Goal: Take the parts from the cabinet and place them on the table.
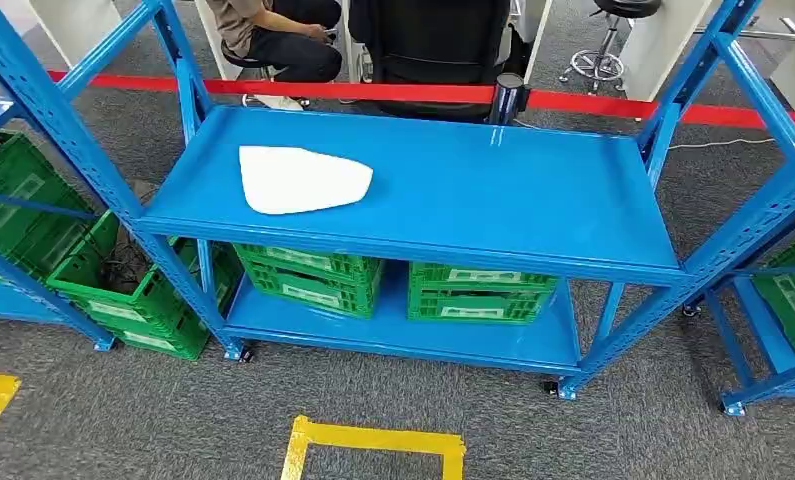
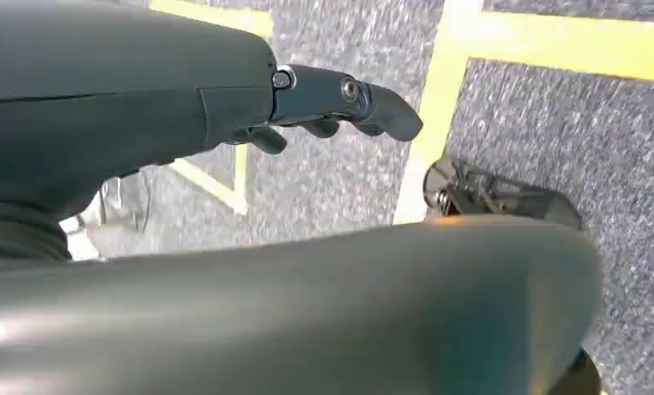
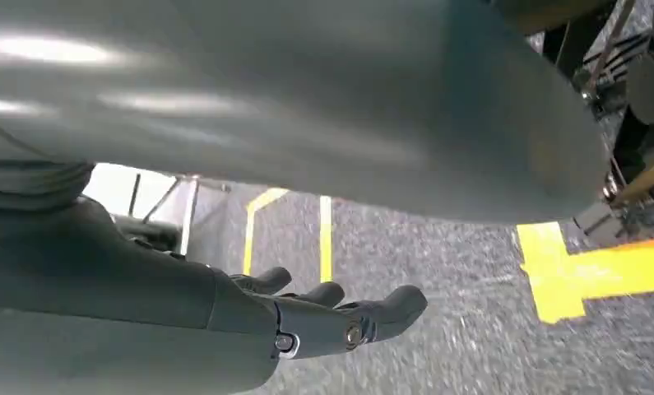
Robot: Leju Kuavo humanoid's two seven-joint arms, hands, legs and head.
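I'm looking down from the head view at a blue shelf rack, and I take its upper shelf as my landmark. The white part, a flat rounded piece, lies on that shelf towards its left end, close to the front edge. Below the shelf, on the rack's lower level, sit green crates; more green crates stand on the floor to the left of the rack. Behind the rack runs a red barrier tape, and past it a person sits on a chair. In front of the rack, yellow floor tape marks a box on the grey carpet.

Both arms hang at my sides. The left robot hand holds nothing, its fingers loosely extended over the carpet; the right robot hand is likewise empty, fingers apart.

I cannot settle from this whether the rack is the cabinet the part must leave or the place where it belongs, so I won't commit to a pick or call it delivered. If a grasp is due, my judgement is that the part is thin and flat, so I would come in low from the near edge of the shelf and avoid pushing it towards the back.
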